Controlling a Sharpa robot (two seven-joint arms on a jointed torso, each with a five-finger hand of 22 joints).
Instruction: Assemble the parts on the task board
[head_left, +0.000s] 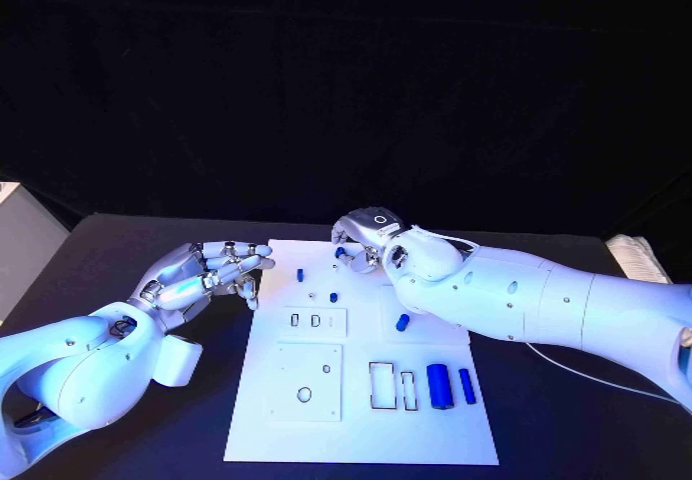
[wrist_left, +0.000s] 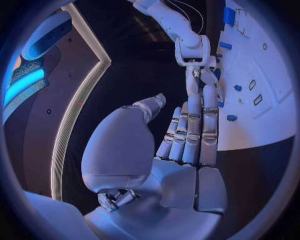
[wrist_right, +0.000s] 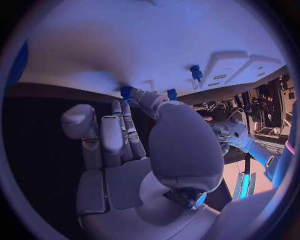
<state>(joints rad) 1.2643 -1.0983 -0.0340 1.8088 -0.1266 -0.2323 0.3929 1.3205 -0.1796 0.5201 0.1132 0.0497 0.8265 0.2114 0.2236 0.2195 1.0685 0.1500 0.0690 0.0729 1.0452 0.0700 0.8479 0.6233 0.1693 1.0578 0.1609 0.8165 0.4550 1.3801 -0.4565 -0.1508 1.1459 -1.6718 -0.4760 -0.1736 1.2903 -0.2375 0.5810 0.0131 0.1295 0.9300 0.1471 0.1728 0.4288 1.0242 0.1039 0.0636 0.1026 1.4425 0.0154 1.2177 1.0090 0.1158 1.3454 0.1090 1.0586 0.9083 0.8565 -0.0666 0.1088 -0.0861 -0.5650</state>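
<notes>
Head view: the white task board (head_left: 361, 440) lies in the middle of the black table (head_left: 577, 440), its long edges running away from the robot, with bare table on both sides and a narrower strip beyond its far edge. Near its right edge stand two blue parts, a thicker cylinder (head_left: 438, 386) and a thinner one (head_left: 467, 386) just beside it; a small blue part (head_left: 402, 322) lies mid-board, and two smaller ones (head_left: 300, 273) (head_left: 333, 297) stand toward the far left. At the far edge the right hand (head_left: 369, 240) reaches down over the board, fingers parted beside a small blue part (wrist_right: 127, 93), which the right wrist view shows at the thumb tip on the board surface. The left hand (head_left: 209, 275) hovers just off the board's left edge, above bare table, holding nothing, its fingers (wrist_left: 194, 125) straight and close side by side, thumb apart. A pale object (head_left: 636, 257) sits at the table's far right edge, well apart from the board.
</notes>
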